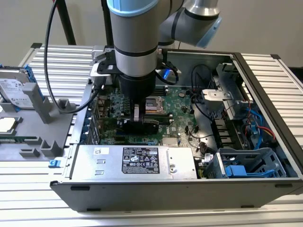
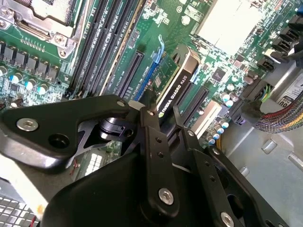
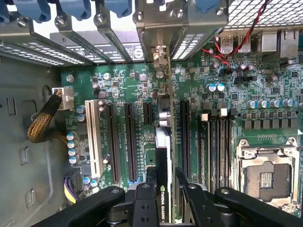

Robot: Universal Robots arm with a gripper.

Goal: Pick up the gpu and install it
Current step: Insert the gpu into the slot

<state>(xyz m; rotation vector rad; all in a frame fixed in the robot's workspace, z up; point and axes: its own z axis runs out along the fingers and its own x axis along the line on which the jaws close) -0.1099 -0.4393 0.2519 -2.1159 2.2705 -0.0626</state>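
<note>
My gripper (image 1: 138,119) is down inside the open computer case (image 1: 109,111), shut on the gpu (image 1: 144,126). I hold the card on edge over the motherboard (image 1: 180,101). In the second wrist view the gpu (image 2: 179,85) shows its black cooler between my fingers (image 2: 147,113), low over the black expansion slots. In the first wrist view the gpu (image 3: 163,142) is seen edge-on. It runs from my gripper (image 3: 163,182) to its silver bracket (image 3: 159,56) at the case's rear openings. It lines up with a slot; I cannot tell whether it is seated.
A silver power supply (image 1: 137,161) lies along the case's near side. The CPU socket (image 3: 265,175) and memory slots (image 3: 215,146) sit beside the card. A white slot (image 3: 93,137) and cables (image 3: 40,125) are on its other side. A grey tray with a hard drive (image 1: 14,90) stands at the exterior view's left.
</note>
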